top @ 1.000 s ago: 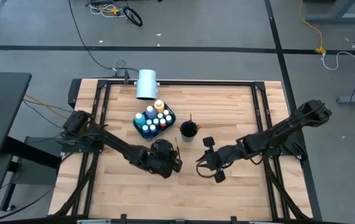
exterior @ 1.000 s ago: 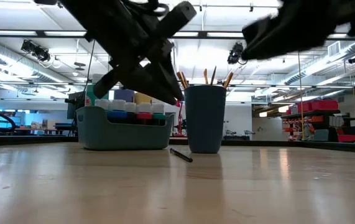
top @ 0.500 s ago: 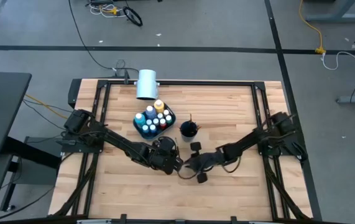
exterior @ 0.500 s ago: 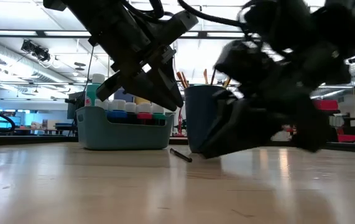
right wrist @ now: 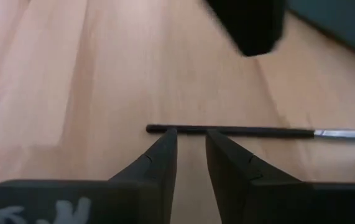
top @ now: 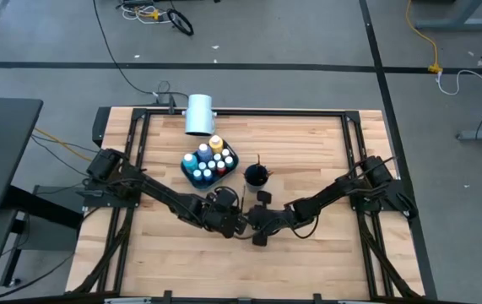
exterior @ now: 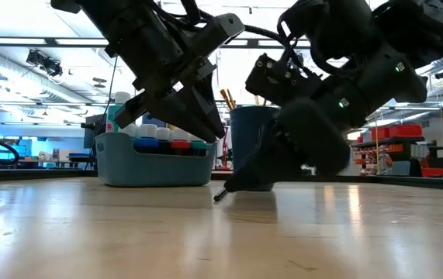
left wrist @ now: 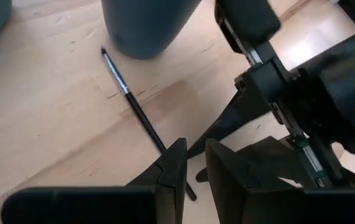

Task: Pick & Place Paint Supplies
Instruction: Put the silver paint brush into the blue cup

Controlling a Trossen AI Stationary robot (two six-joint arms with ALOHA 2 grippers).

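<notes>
On the bench (top: pixel 316 152), just in front of the dark cup (top: pixel 256 176), lies a thin black paintbrush (right wrist: pixel 239 131). It looks light, stiff and prone to roll, so a pinch at mid-handle seems safest. Poised over its tail end, the right hand (right wrist: pixel 189 149) has its fingers narrowly parted, grasping nothing. Beside it, the left hand (left wrist: pixel 193 163) hovers likewise empty. Smooth pale wood lies underneath; behind it a lit workshop stretches away.
</notes>
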